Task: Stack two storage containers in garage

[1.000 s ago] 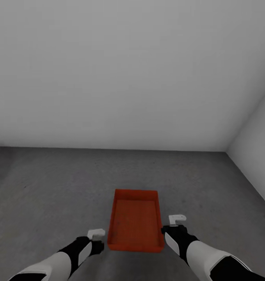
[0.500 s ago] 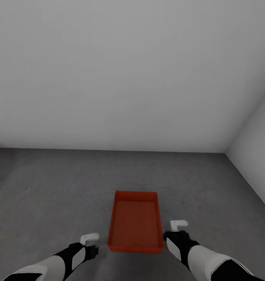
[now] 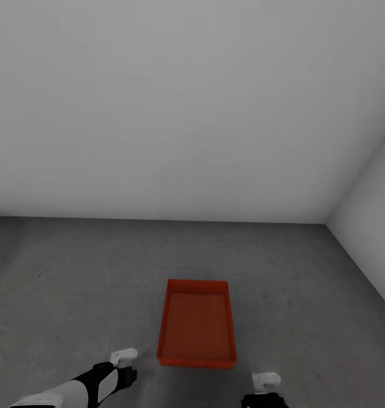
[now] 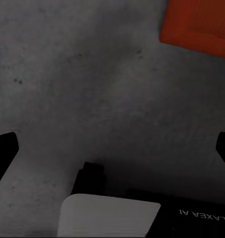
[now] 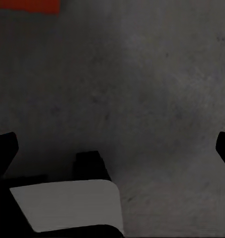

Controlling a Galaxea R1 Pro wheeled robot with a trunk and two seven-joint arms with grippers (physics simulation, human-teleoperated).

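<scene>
Head view: one orange-red storage container [image 3: 197, 324], rectangular, flat-walled and empty, sits on the rough grey concrete floor [image 3: 73, 283] of the garage, near a plain white wall [image 3: 186, 113]. Left gripper [image 3: 124, 368] and right gripper [image 3: 266, 388] flank its near end, apart from it.

Left wrist view: fingers [image 4: 3, 153] spread wide over concrete; container corner [image 4: 201, 25] beyond.

Right wrist view: fingers [image 5: 4, 148] likewise spread, holding nothing.

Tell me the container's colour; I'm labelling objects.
Orange-red, plain, no pattern. The storage container shows best in the head view, sitting on the grey floor.
</scene>
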